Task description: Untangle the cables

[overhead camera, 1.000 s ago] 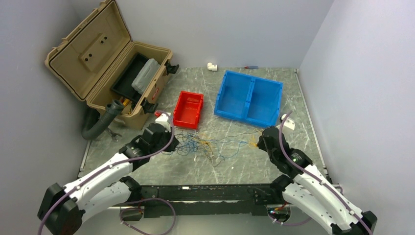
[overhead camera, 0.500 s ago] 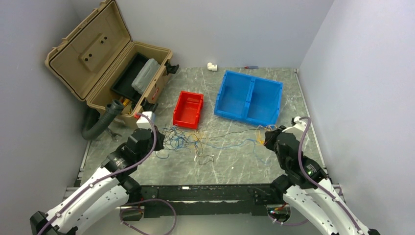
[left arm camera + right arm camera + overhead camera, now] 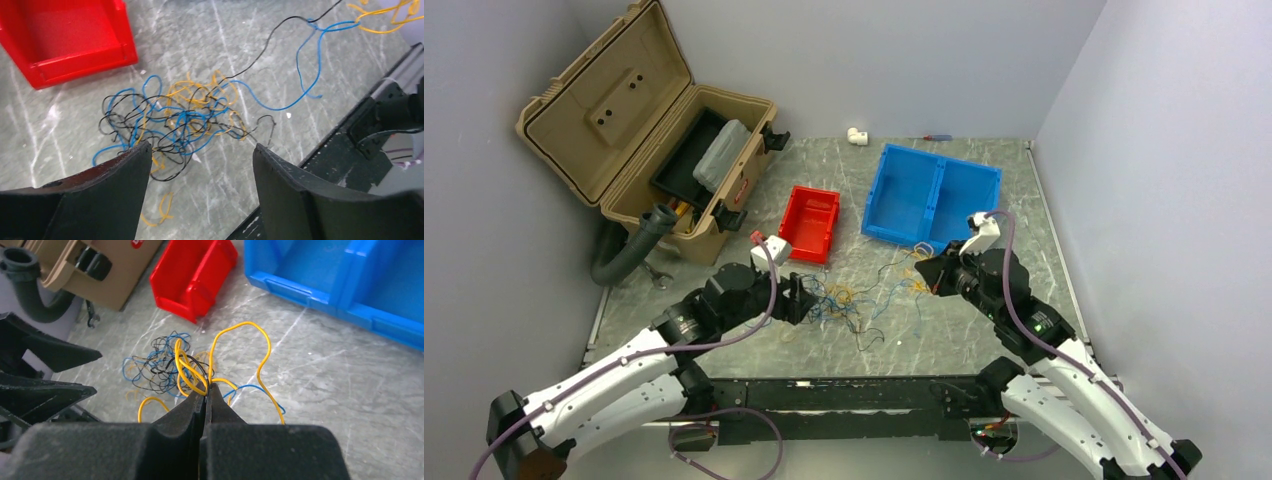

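- At the far left, the open tan toolbox (image 3: pixel 639 130) and the grey pipe (image 3: pixel 629 250) beside it are sitting well apart from the work, so they are not getting in my way.
- My left gripper (image 3: pixel 202 150) is hovering well above the left side of the tangle. Its jaws are spread wide and there is nothing between them.
- The cables (image 3: pixel 185 117) are lying in a knot of blue, black and yellow strands in the middle of the table (image 3: pixel 904 350), just near of the red bin (image 3: pixel 810 222). A blue strand and a black one are trailing off to the right.
- I judge that I am partway through pulling the knot apart. The next move is calling for my left jaws to come down and pinch only a few strands, anchoring the knot while the other side draws free.
- My right gripper (image 3: pixel 206 387) is pinching yellow strands in fully closed jaws, with their loops rising to the right of the knot.
- The blue bin (image 3: pixel 934 200) is standing just far of that gripper, and a wide pull could be dragging strands against its near wall.
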You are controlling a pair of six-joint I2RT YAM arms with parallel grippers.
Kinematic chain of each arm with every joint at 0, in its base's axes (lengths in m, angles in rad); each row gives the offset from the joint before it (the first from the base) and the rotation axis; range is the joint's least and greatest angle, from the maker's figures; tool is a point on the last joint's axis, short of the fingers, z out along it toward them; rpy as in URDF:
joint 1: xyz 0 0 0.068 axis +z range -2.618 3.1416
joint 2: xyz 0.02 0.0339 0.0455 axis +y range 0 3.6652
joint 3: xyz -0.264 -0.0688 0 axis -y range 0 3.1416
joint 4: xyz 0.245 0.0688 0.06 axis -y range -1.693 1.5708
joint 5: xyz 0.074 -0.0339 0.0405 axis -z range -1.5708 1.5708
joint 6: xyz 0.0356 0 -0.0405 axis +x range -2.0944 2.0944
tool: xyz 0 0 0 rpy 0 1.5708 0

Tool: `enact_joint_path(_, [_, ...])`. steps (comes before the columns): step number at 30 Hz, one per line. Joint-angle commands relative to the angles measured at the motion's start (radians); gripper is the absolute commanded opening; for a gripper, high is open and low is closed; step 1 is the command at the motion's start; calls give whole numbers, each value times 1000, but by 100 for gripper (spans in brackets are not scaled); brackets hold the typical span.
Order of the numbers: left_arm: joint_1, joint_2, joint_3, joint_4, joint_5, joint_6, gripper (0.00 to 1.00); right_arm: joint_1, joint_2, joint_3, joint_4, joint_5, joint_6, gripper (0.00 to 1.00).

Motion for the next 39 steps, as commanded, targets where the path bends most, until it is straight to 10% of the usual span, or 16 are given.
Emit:
enact_joint_path(1, [-12,35,63,133,105,60,79,-1,15,57,72,-107,-32,0])
enact_joint_path(5, [-16,106,98,180,161,69,82,-2,26,66,58,-90,-32,2])
enact_joint_path(8, [-18,145,114,212,191,68,83,-2,36,80,22,-48,-18,55])
enact_joint_path(10, [-19,170,127,224,214,70,84,-2,40,90,-19,3,-9,65])
enact_joint_path(26, [-70,553,357,89,295,133,82,-7,117,-4,-312,329,266,58])
enact_joint_path(39, [-157,777,473,34,196,84,80,-79,314,-153,-71,205,219,64])
